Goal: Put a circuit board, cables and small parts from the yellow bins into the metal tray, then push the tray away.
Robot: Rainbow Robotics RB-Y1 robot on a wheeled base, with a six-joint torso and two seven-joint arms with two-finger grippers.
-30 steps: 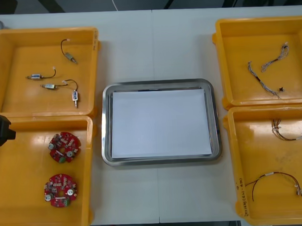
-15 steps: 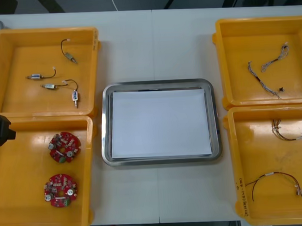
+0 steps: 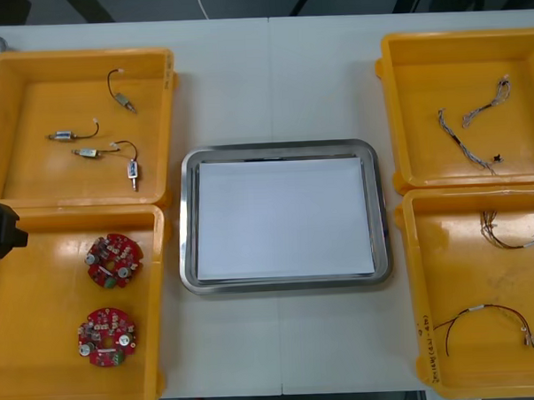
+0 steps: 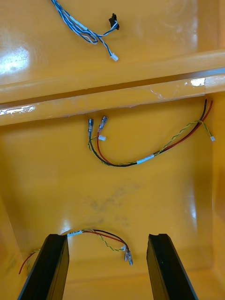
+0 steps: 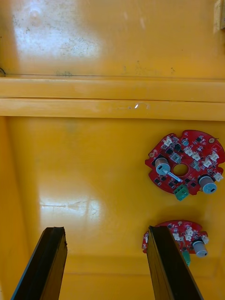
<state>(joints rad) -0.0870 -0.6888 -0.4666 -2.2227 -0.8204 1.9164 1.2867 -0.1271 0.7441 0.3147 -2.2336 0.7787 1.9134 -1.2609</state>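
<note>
My left gripper hangs open over the near left yellow bin, with nothing between its fingers. Two round red circuit boards lie there: one beyond the fingers, the other beside one fingertip. They also show in the front view. My right gripper is open above the near right yellow bin, over a red and yellow cable. A second such cable lies farther on. The metal tray, white inside, sits mid-table.
The far left bin holds several small metal parts with short wires. Twisted blue and white cables lie in the far right bin, also seen past the bin wall. My left arm shows at the left edge.
</note>
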